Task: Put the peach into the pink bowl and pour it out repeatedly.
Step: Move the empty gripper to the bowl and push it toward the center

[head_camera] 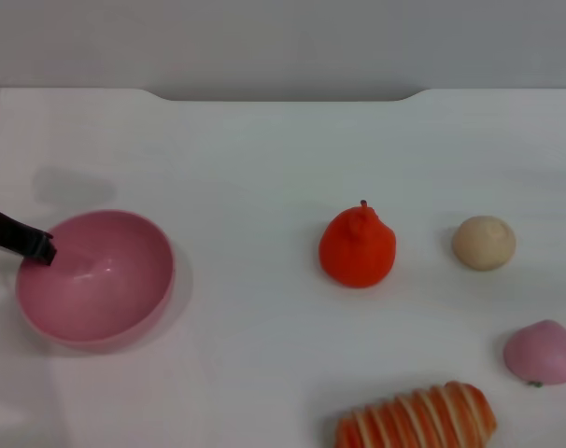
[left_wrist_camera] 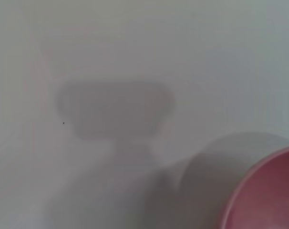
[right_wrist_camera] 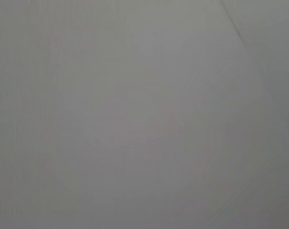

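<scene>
One dark left gripper [head_camera: 40, 247] is closing on the rim of the empty glossy pink plastic bowl [head_camera: 106, 289], so loading seems pending: the small pale-pink peach [head_camera: 542, 352] lies well apart at the right, needing the unseen right gripper's pickup.

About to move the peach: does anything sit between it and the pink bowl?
Yes. The orange-red fruit sits on the table roughly between the peach and the pink bowl, slightly behind the direct line. The left gripper is at the bowl's rim.

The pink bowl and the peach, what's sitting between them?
In the head view, the orange-red fruit sits roughly between the pink bowl and the peach; the striped bread toy lies just below that line.
</scene>
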`<state>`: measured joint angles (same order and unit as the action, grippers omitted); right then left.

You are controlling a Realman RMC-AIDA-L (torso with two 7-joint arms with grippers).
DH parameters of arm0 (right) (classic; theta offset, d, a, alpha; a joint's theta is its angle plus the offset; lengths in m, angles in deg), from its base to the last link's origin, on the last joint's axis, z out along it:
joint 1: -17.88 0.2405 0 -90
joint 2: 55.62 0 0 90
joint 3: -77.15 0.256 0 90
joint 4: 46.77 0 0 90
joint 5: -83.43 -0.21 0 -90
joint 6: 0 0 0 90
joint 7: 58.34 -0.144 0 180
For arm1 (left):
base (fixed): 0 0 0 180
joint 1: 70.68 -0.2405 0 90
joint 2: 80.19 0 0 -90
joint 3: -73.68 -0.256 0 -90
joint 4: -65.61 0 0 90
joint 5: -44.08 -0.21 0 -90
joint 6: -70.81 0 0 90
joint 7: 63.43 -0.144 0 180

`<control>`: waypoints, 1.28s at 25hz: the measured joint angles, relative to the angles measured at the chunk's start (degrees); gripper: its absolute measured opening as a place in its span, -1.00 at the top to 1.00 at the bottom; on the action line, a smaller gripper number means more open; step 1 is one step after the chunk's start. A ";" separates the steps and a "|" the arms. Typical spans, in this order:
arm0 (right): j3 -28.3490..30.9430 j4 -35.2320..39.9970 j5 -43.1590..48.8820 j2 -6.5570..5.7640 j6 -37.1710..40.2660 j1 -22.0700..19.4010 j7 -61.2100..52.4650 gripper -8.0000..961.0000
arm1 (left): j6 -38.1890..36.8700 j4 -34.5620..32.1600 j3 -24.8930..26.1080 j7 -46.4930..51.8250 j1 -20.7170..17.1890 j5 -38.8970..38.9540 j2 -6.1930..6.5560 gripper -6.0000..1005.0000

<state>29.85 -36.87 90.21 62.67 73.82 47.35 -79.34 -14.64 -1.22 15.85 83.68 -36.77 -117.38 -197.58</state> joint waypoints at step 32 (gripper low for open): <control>-5.35 59.95 129.40 -8.40 37.50 13.05 -101.96 0.02 | 2.07 -0.19 -0.08 -0.55 1.25 -0.42 1.57 0.91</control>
<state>24.50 23.07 219.60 54.27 111.32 60.40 -181.31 -12.57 -1.41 15.77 83.14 -35.52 -117.80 -196.01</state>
